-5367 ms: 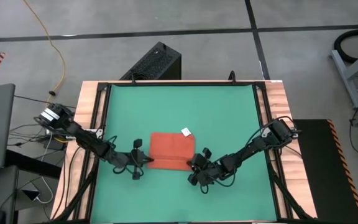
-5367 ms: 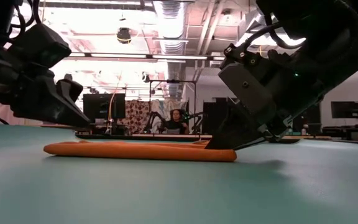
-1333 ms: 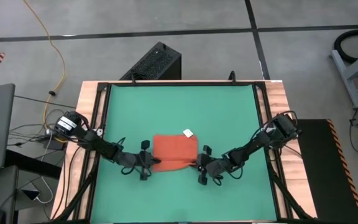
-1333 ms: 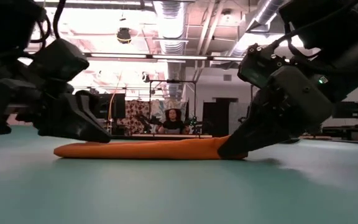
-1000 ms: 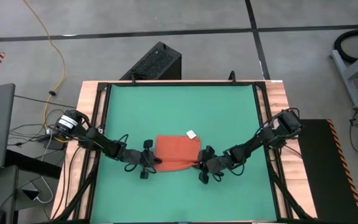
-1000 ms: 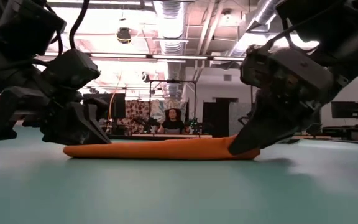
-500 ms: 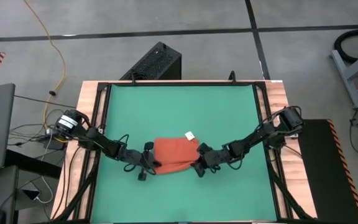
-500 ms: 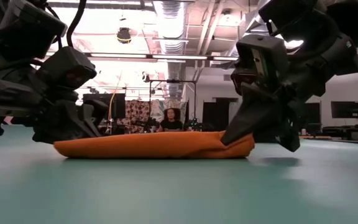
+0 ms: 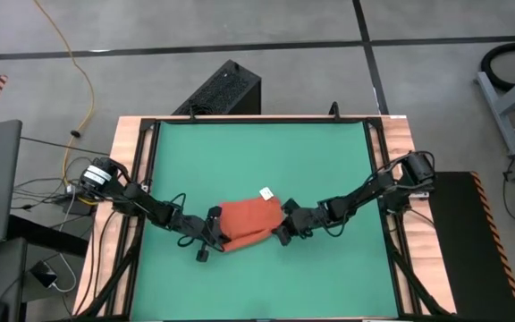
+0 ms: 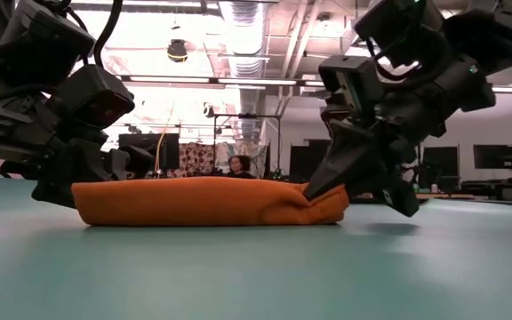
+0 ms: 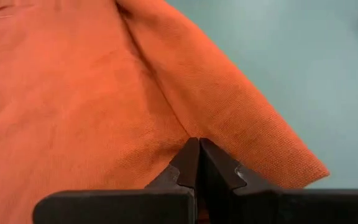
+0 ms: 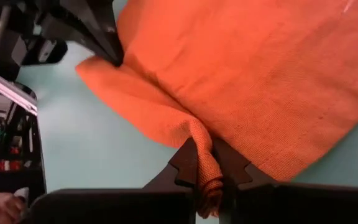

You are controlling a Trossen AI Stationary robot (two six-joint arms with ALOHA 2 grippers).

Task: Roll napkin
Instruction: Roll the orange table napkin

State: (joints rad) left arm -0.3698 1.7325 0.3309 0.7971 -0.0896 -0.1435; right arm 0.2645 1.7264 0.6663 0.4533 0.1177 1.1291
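Left pincer (image 9: pixel 215 230) sits low on the tabletop (image 9: pixel 266 152) at the napkin's left end, fingers fully closed. In its wrist view the tips meet right at the napkin's folded edge; a thin bit of fabric is probably caught between them, but the contact itself is hidden, so I can't confirm it.

Napkin (image 9: pixel 249 223) lies on the near-centre of the green tabletop, between the two arms, bunched into a thick low fold. The near edge is lifted over the rest, and the white tag (image 9: pixel 265 191) shows at the far edge.

Right pincer (image 9: pixel 283 230) is at the napkin's right end, nearly closed, with a pinched ridge of orange cloth clearly running between its fingers (image 12: pixel 185 163).

Risks from here:
- Uneven grip. If the left hold is only a few threads, that end could slip free as the fold goes forward, and the roll would skew into a cone.
- The pinches are narrow and sit at the ends. The middle of the fold may sag or flop back open.
- Pincers too low. Fingertips dragging on the mat could pull the whole napkin along instead of turning it.
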